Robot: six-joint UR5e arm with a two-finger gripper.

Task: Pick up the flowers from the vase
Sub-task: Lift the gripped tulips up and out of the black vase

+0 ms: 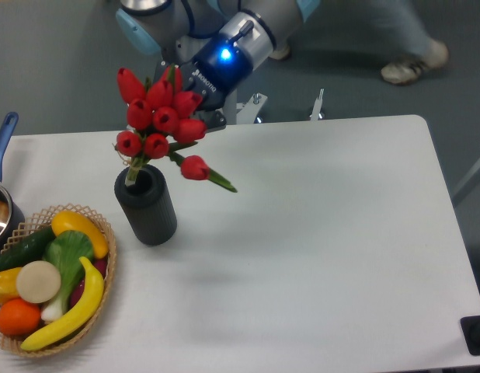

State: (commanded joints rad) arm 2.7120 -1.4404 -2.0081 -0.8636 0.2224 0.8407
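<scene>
1. Camera view: the gripper (195, 109) hung above the table's (318, 233) far left part, reaching down from an arm (232, 39) with a blue light lit near the wrist.
2. Its jaws were pinched on the flowers (161, 120), the red buds bunched just in front of and left of them.
3. One bud and a leaf drooped below and right of the jaws.
4. The stems ran down and left from the jaws, their ends at the mouth of the vase (146, 206).
5. The vase stood upright below and left of the jaws.
6. A basket (108, 268) of fruit and vegetables lay farther down-left, and a pot (1, 198) at the left edge.
</scene>
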